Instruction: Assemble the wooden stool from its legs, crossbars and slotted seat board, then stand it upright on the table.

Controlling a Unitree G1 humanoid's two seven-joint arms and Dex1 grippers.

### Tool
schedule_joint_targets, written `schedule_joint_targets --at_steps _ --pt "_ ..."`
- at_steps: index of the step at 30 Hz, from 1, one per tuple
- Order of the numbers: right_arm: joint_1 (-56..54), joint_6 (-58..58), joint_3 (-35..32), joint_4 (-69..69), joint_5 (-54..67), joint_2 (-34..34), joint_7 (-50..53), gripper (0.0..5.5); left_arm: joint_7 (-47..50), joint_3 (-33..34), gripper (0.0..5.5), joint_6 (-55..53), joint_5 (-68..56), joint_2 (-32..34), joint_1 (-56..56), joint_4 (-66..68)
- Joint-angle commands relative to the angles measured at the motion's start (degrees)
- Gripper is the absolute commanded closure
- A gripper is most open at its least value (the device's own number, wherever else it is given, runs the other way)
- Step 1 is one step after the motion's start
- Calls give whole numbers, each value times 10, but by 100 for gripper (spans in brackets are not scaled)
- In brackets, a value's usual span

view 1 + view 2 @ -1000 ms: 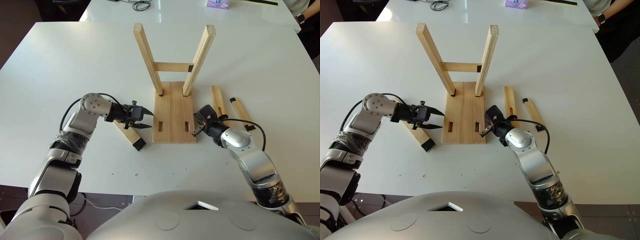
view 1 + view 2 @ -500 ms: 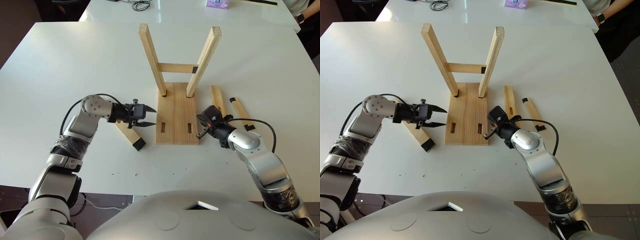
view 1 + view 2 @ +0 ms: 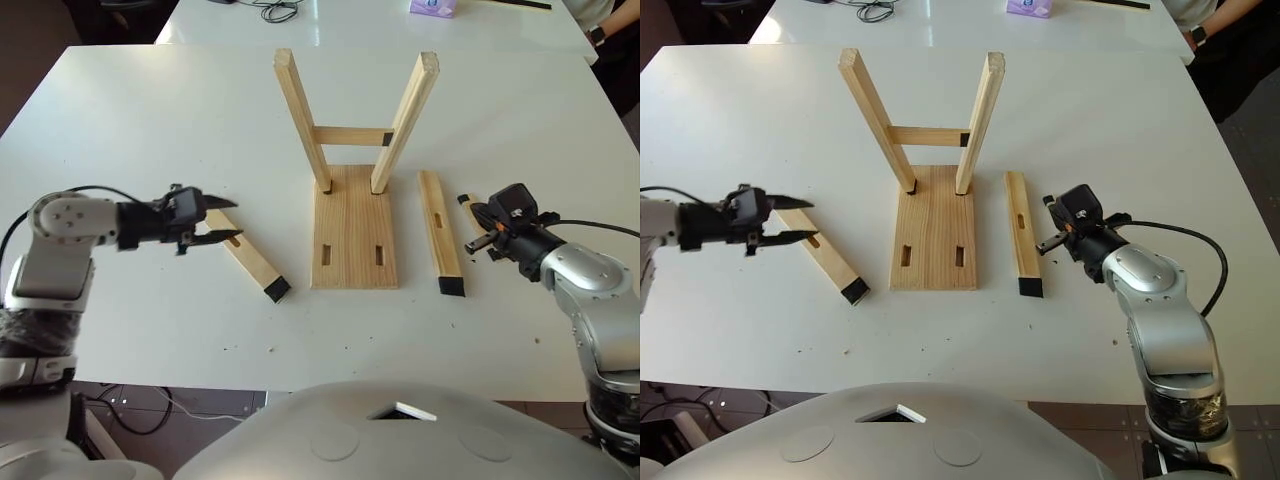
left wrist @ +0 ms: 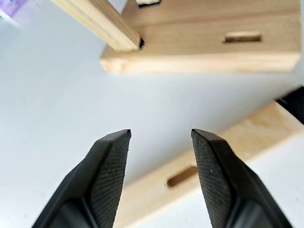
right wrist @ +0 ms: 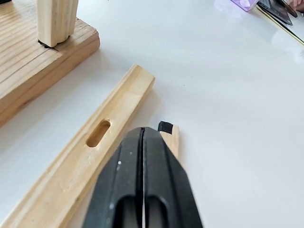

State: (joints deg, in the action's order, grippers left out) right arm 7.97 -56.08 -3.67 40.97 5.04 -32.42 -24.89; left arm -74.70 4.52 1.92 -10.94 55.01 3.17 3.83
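While stretched level at the far left, hovers with left gripper (image 3: 236,220) partly open over the slotted end of a diagonal loose leg (image 3: 255,265). Mid-table, seat board (image 3: 352,245) flat, leg-and-crossbar frame (image 3: 350,136) upright in its far slots. Beside it, second loose leg (image 3: 440,230). Rightmost, right gripper (image 3: 472,240) pinched shut above a short crossbar piece (image 5: 171,137), mostly hidden.

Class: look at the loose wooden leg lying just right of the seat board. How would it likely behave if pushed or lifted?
The leg looks like solid, straight timber, so it is probably stiff. Resting on a flat face, it should slide rather than roll across the smooth table. Being long, it would likely droop if gripped near one end.
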Motion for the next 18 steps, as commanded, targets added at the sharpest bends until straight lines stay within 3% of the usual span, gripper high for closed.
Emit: schedule_joint_targets --at_steps 1,8,18 --pt "19 9 -17 8 8 -3 1 550 2 14 313 25 19 35 8 72" --pt "-4 23 -3 -11 13 -11 -4 550 141 -54 313 75 136 -31 85 201" --pt "-9 37 7 -23 21 -17 -11 550 262 -112 313 171 238 -50 165 400"
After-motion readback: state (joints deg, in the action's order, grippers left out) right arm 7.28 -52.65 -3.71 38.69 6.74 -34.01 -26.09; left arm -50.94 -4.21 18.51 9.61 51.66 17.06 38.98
